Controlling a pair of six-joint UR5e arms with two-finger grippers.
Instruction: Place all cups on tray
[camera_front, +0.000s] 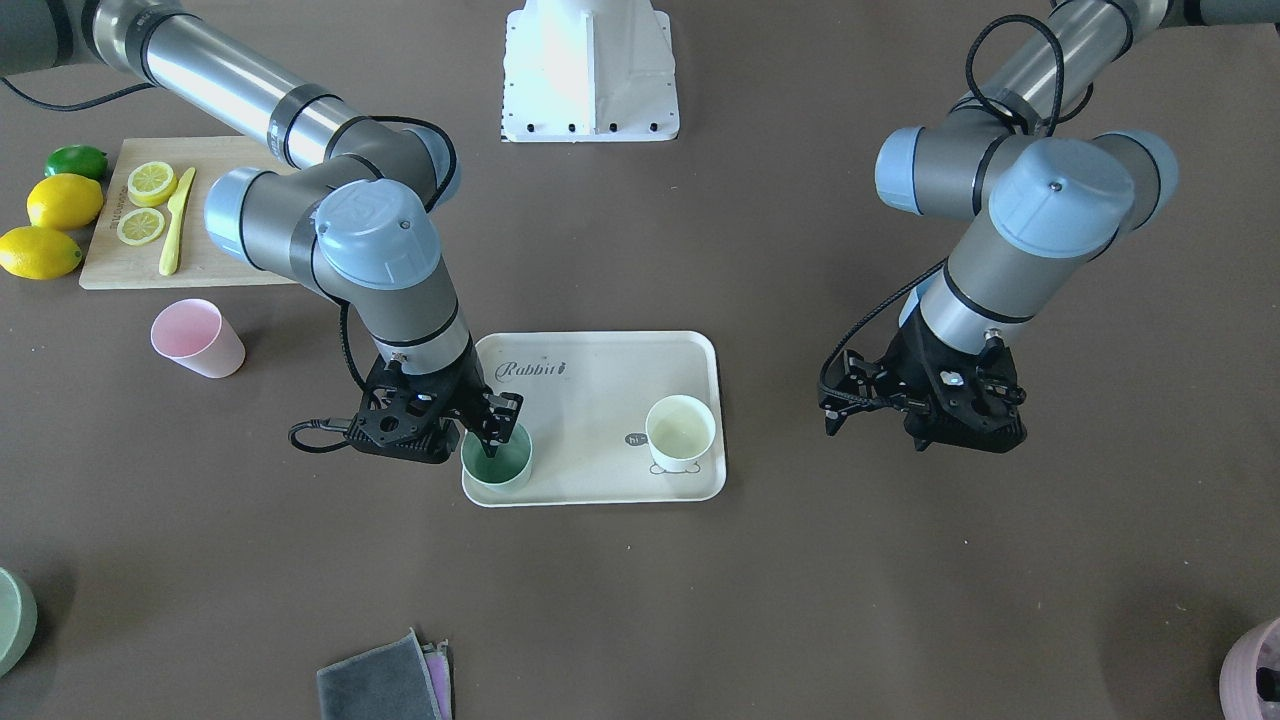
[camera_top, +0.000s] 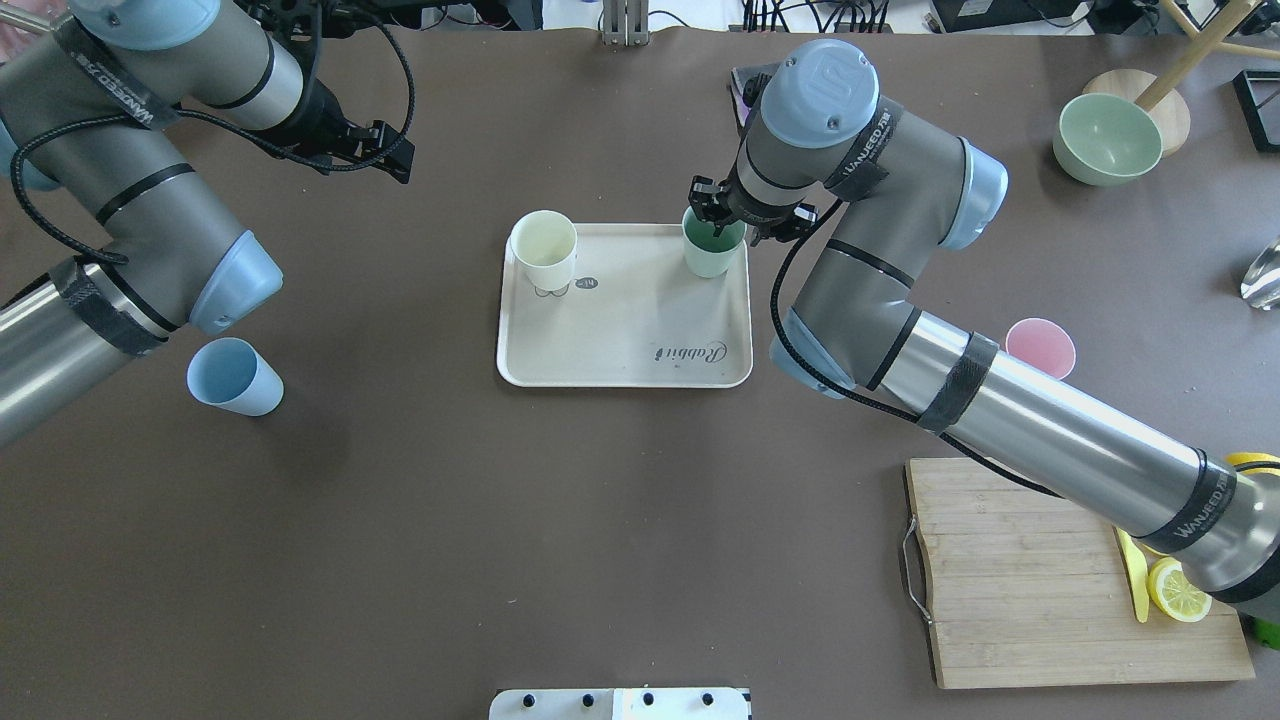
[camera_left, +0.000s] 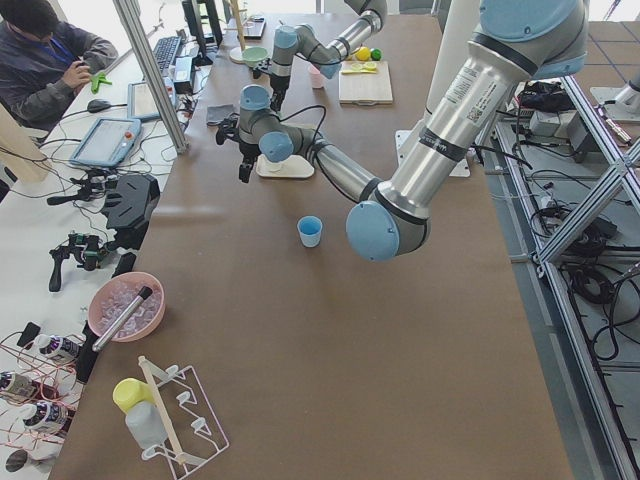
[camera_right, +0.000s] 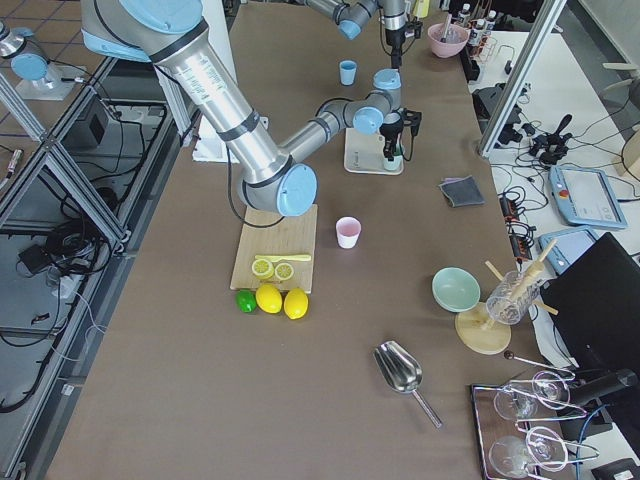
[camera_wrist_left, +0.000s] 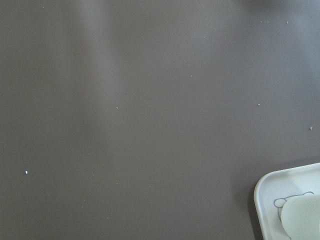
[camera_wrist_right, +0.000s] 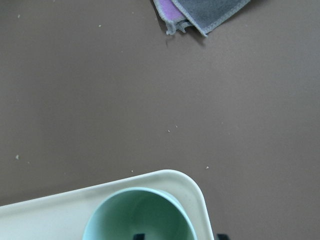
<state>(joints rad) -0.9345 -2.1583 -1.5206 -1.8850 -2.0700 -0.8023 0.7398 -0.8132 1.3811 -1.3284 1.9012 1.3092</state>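
Note:
The beige tray (camera_front: 600, 370) (camera_top: 620, 330) lies mid-table. The sage green cup (camera_front: 497, 462) (camera_top: 710, 255) (camera_wrist_right: 140, 215) stands upright in one corner of it. The cream-yellow cup (camera_front: 680, 432) (camera_top: 543, 248) stands at the other end. My right gripper (camera_front: 490, 430) (camera_top: 718, 215) is open and straddles the green cup's rim, one finger inside and one outside. The pink cup (camera_front: 197, 338) (camera_top: 1040, 347) stands on the table by the right arm. The light blue cup (camera_top: 233, 376) (camera_left: 311, 231) stands on the table under the left arm. My left gripper (camera_front: 835, 415) (camera_top: 395, 160) hovers open and empty beside the tray.
A wooden cutting board (camera_top: 1010, 580) with lemon slices and a yellow knife (camera_front: 174, 237) lies on my right, with whole lemons (camera_front: 62, 200) beside it. A pale green bowl (camera_top: 1108, 137) and a folded grey cloth (camera_front: 385, 680) (camera_wrist_right: 200, 12) sit on the far side.

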